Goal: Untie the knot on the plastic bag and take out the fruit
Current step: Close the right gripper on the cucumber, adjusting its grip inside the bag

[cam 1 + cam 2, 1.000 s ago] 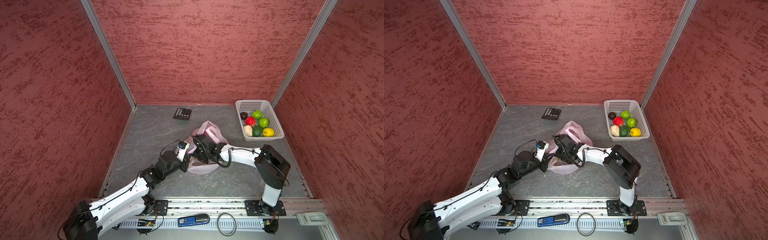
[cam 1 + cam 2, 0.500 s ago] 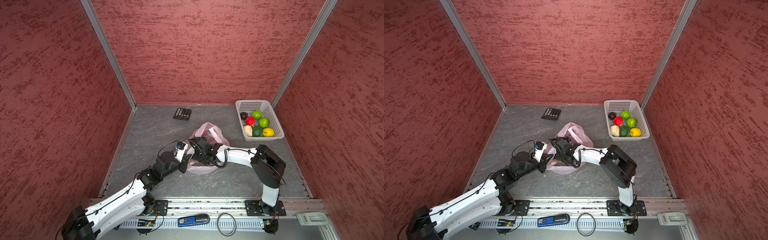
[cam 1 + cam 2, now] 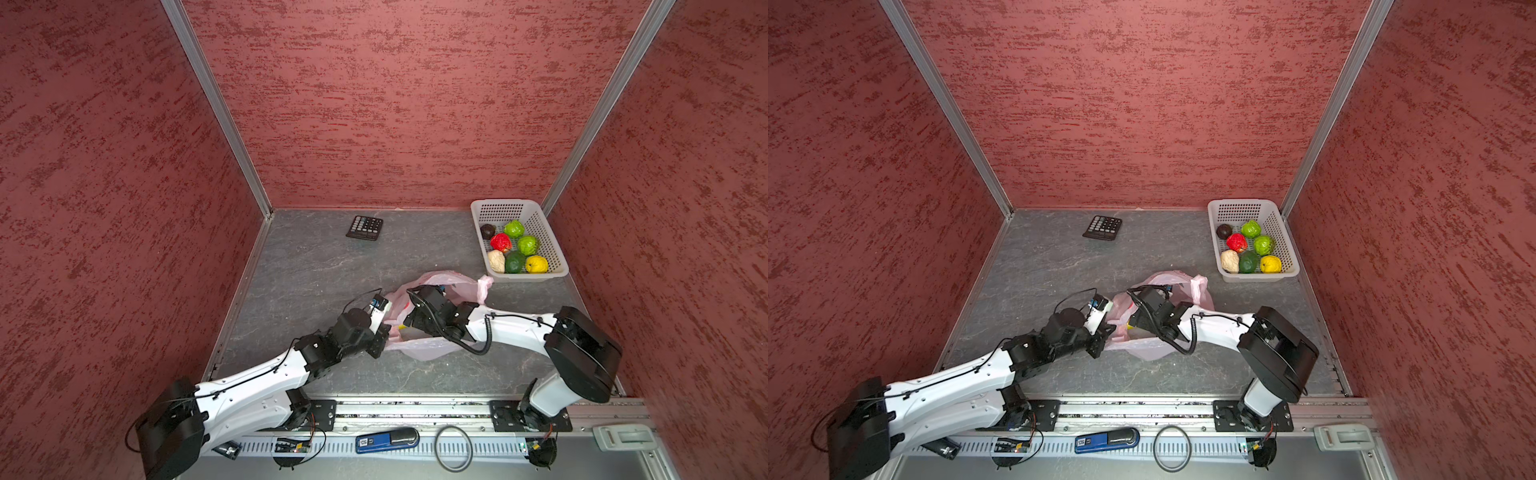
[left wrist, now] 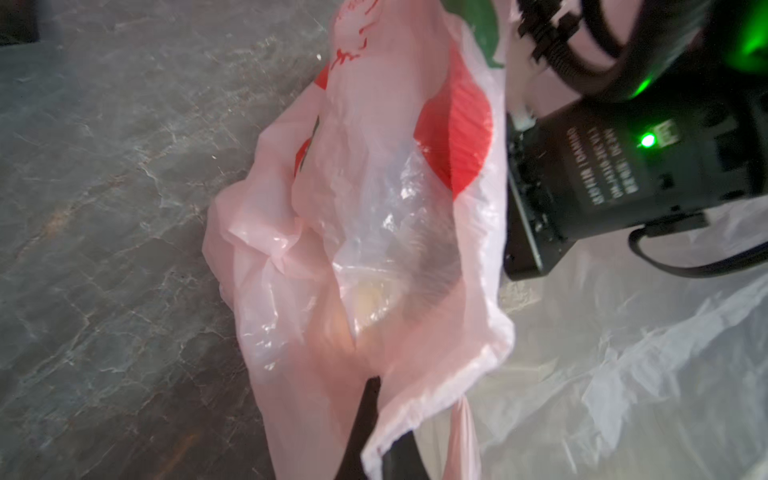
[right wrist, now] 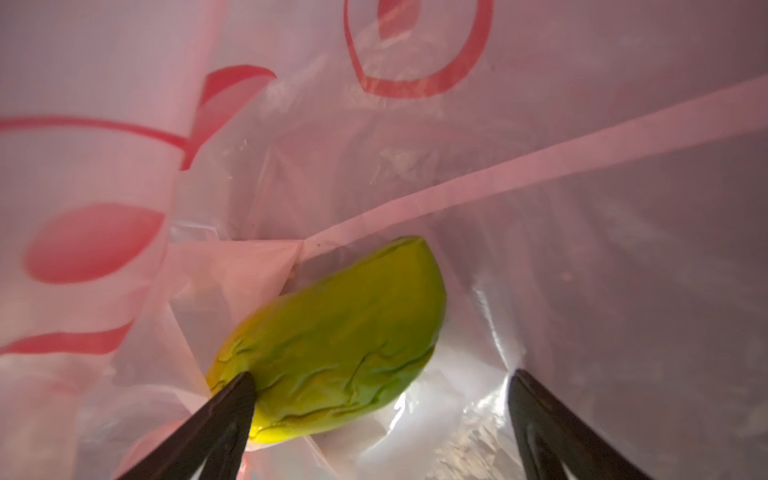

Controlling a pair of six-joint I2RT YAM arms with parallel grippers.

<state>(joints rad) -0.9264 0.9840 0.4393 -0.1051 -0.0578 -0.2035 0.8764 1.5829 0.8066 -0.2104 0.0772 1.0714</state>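
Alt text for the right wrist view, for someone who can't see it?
Inside the pink bag, a yellow-green fruit lies between the wide-open black fingers of the right gripper, one fingertip at its edge. Red printed marks show on the film.

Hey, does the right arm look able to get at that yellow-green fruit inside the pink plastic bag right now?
Probably yes. The right pincer is inside the plastic bag, and the yellow-green fruit lies bare between its open jaws, against one of them. The left pincer pinches the bag's edge, which seems to hold the mouth open.
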